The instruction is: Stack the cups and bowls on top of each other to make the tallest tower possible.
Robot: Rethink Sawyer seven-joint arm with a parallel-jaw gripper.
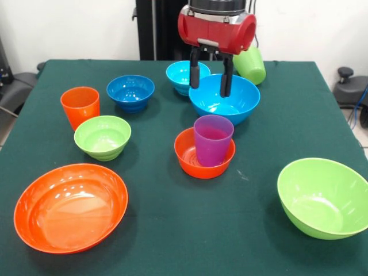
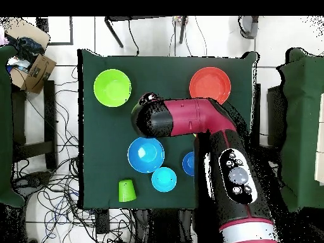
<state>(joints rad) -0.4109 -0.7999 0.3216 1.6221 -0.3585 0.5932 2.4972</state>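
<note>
We hung the end effector (image 1: pixel 211 76), open and empty, above the purple cup (image 1: pixel 213 140).

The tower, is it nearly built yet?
Hardly started. Done: only the purple cup stands in the small orange bowl. In hand: nothing; the gripper hangs open and empty above the purple cup. Left: every other bowl and cup sits alone on the table, and the green cup lies tipped over.

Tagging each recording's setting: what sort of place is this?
Probably a robotics lab: a table with a green cloth laid with plastic bowls, loose cables across the floor, and cardboard boxes beside it.
</note>
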